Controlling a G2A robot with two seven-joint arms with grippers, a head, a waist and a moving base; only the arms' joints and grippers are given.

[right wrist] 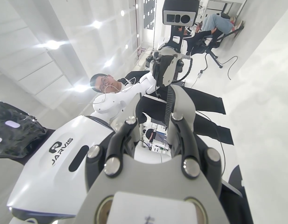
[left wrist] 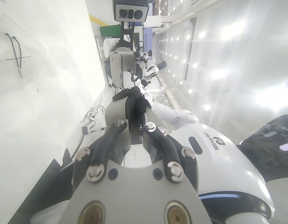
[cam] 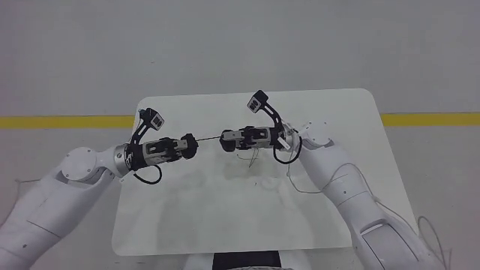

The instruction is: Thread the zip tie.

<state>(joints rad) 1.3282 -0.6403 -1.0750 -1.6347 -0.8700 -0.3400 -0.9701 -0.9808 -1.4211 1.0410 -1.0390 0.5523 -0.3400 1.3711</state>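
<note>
The zip tie (cam: 210,138), a thin black strand, is held over the smooth white table (cam: 187,210), pinched between the closed black pads of the left gripper (left wrist: 134,95); its other end meets the right gripper (cam: 225,141), whose hold cannot be told.

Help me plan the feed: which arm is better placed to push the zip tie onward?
Left, probably. The left gripper is shut on the zip tie, whose strap points straight at the right gripper facing it close by.

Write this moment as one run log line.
left pincer: shut on zip tie | right pincer: open, at tie's other end | both: over table
</note>
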